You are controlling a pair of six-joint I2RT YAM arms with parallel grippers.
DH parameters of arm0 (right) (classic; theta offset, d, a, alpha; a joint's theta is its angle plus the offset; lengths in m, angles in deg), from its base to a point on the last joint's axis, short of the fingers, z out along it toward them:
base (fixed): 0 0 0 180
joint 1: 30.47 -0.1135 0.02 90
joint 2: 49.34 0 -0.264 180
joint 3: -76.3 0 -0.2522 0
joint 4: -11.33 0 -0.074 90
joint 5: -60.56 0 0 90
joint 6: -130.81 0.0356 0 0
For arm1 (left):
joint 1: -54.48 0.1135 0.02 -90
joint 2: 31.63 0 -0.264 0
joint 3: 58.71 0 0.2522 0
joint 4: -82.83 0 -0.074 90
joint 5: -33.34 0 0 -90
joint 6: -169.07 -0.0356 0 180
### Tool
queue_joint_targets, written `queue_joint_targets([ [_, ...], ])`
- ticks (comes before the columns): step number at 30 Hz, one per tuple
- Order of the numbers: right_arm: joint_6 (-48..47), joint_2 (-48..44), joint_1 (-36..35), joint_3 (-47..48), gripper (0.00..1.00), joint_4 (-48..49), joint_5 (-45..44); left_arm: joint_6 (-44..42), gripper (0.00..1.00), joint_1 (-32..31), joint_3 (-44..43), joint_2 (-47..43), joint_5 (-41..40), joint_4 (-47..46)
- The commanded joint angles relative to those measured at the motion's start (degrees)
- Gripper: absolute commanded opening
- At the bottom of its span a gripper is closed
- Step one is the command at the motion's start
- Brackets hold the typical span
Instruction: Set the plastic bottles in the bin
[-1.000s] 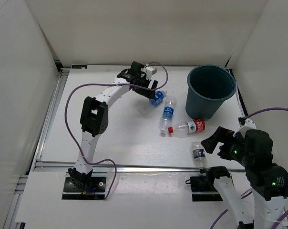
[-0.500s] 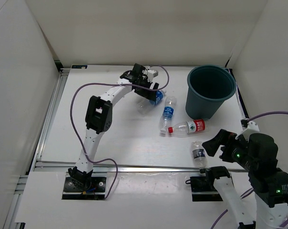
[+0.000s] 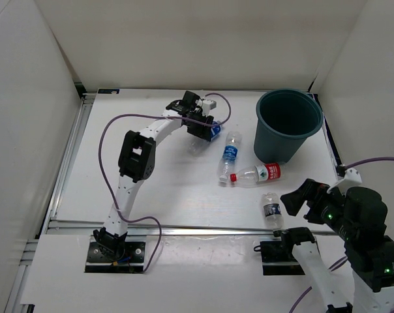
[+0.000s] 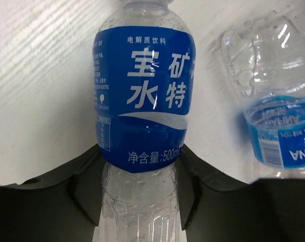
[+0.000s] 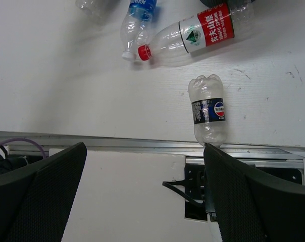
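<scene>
Between my left jaws: one blue-labelled bottle, pinched at the waist.
My left gripper (image 4: 140, 174) clamps the blue-labelled bottle (image 4: 145, 96) across its clear body just under the label. It looks empty but for droplets, so I judge it light, thin-walled, easily dented and slick, and best held gently. Just beside it lies a second blue-labelled bottle (image 4: 278, 101), and the bin (image 3: 275, 145) stands further right. My right gripper (image 5: 142, 201) hangs spread wide, holding nothing, with the short dark-labelled bottle (image 5: 209, 111) ahead of it and the red-labelled bottle (image 5: 203, 33) beyond.
</scene>
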Motion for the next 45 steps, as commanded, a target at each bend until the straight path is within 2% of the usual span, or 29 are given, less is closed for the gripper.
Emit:
queue_joint_targets([
  [1,-1.0,-1.5,-0.4,1.9,1.00,-1.4,-0.7,2.9,0.39,-0.4,1.3,-10.1,-1.6,0.3],
  [4,-0.5,-2.0,-0.4,1.9,1.00,-1.9,-0.7,5.7,0.39,-0.4,-0.3,-16.6,-4.4,-0.8],
  [8,1.2,-3.8,-0.4,1.9,1.00,-2.5,-0.1,10.7,0.42,-1.0,-13.6,-20.5,-5.5,-0.8],
  [11,2.6,-5.1,-0.4,2.4,1.00,-2.5,-0.1,14.8,0.43,-2.3,-19.0,-22.2,-6.1,-4.1],
  [16,4.8,-7.2,-1.5,4.6,1.00,-3.0,-2.7,21.6,0.44,-6.5,-21.1,-22.2,-5.6,-11.7],
  [21,6.8,-8.3,-4.1,7.9,1.00,-3.7,-4.8,27.0,0.47,-11.8,-26.3,-15.6,-5.7,-20.7],
  [27,10.0,-8.3,-7.9,11.6,1.00,-6.4,-7.9,31.9,0.51,-16.2,-23.4,-11.2,-6.5,-33.5],
  [35,11.1,-9.4,-9.7,12.3,1.00,-6.4,-6.3,37.4,0.58,-16.8,-20.8,-6.3,-7.9,-48.3],
  [40,11.1,-9.9,-9.7,11.1,1.00,-5.9,-5.0,39.9,0.59,-17.9,-21.4,-4.1,-9.1,-52.9],
  [45,10.4,-9.4,-9.7,11.1,1.00,-5.9,-5.0,41.3,0.67,-19.1,-20.1,-2.3,-11.0,-55.6],
])
